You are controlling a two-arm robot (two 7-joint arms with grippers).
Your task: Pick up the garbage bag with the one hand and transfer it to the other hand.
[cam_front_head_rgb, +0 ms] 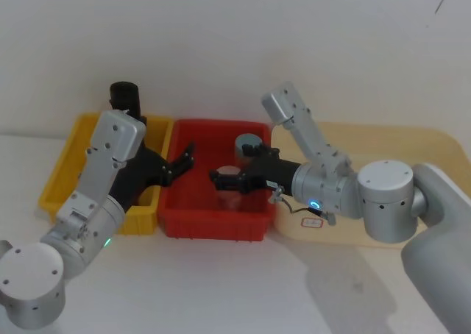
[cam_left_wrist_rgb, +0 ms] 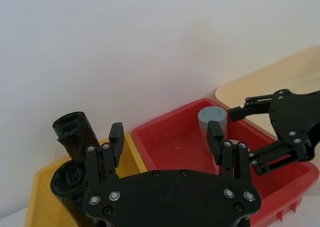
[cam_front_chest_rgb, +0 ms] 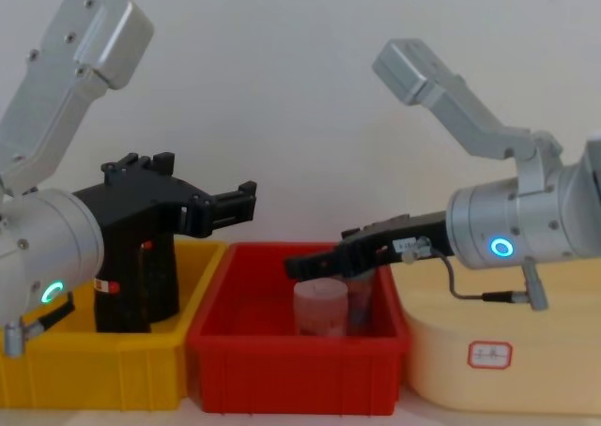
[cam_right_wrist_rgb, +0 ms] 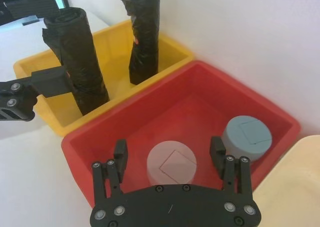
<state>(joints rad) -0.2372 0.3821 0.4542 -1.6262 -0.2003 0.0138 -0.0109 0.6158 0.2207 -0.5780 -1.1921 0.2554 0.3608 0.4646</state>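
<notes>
The yellow bin (cam_right_wrist_rgb: 112,39) is obstructed by two upright rolls, the garbage bag (cam_right_wrist_rgb: 75,57) toward its front and a second roll (cam_right_wrist_rgb: 144,34) at its back edge, with a gap between them. In the red bin (cam_right_wrist_rgb: 200,99), free floor is found along the left side. The centre and back right are blocked by the pale jar (cam_right_wrist_rgb: 171,164) and the blue-lidded jar (cam_right_wrist_rgb: 246,136). Overhead room is narrowed by the left gripper (cam_front_head_rgb: 180,163) and right gripper (cam_front_head_rgb: 229,165), fingers spread.

I read bright, even, diffuse light in all views. The right arm (cam_front_head_rgb: 386,200) casts a soft grey shadow on the table (cam_front_head_rgb: 221,290); the red bin (cam_right_wrist_rgb: 200,102) shows a faint sheen.
</notes>
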